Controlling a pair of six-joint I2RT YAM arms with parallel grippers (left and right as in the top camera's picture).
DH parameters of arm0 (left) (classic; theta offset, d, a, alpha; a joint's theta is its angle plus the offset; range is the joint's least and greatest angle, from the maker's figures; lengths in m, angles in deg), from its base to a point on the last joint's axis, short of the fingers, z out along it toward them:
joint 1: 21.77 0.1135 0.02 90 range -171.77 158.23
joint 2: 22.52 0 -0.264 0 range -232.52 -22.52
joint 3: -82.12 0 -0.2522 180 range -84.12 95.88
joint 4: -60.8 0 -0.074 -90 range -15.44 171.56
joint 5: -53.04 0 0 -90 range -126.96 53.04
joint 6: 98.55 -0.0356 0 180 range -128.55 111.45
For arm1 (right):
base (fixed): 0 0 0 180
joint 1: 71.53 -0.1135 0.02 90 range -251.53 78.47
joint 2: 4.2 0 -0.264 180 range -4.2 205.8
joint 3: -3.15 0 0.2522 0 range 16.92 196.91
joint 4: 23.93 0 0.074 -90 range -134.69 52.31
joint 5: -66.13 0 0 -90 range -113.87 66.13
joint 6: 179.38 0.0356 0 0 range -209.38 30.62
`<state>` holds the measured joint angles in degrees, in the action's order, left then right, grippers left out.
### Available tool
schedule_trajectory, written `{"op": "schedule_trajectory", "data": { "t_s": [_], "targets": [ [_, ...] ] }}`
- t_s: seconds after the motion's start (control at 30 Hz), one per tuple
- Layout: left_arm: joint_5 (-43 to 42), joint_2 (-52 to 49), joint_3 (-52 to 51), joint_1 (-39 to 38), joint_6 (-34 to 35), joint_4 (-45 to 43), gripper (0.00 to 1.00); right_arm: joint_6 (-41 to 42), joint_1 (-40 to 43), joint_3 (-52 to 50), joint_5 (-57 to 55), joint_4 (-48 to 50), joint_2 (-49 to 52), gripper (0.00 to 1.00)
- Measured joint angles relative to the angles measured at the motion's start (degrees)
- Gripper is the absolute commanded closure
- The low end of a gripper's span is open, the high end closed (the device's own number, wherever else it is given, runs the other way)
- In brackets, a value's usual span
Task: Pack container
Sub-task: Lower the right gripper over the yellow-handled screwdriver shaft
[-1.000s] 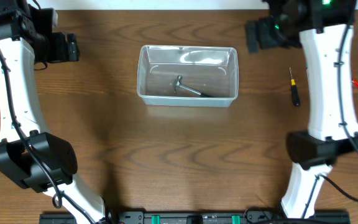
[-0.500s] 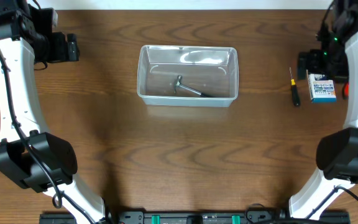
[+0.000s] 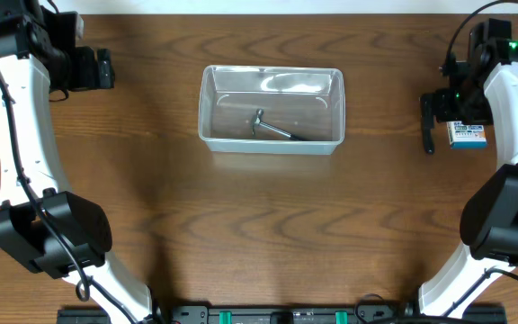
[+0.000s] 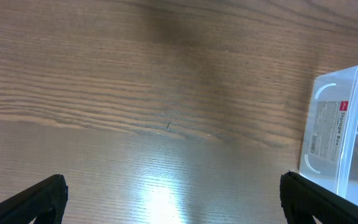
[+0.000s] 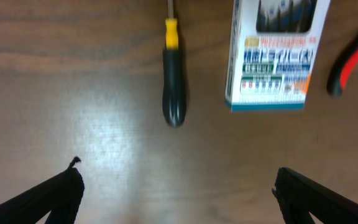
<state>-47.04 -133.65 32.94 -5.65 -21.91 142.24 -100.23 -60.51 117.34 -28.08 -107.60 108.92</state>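
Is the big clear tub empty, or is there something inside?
Not empty. One small metal tool lies on the bottom of the container.

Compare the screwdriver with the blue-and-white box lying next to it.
The screwdriver is slim and rod-like; the box is broad, flat and rectangular. The screwdriver has a black handle with a yellow collar; the box is blue and white with printed text. Both lie flat on the wooden table, side by side without touching, their long sides roughly parallel, and neither is in the container.
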Motion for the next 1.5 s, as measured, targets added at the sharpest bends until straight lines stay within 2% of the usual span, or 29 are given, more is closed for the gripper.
{"op": "schedule_trajectory", "data": {
  "t_s": [0.33,0.8,1.2,1.5],
  "targets": [
    [0.00,0.02,0.00,0.00,0.00,0.00,0.02,-1.51,0.00,-2.56,4.24,8.70,0.46,0.01],
    [0.00,0.02,0.00,0.00,0.00,0.00,0.02,0.15,-0.35,-2.78,5.42,12.57,9.44,0.01],
    [0.00,0.02,0.00,0.00,0.00,0.00,0.02,0.26,-0.35,-2.99,3.96,14.95,10.21,0.01],
    [0.00,0.00,0.00,0.00,0.00,0.00,0.02,0.26,-0.35,-3.02,3.13,14.93,14.67,0.01]
  ]
}}
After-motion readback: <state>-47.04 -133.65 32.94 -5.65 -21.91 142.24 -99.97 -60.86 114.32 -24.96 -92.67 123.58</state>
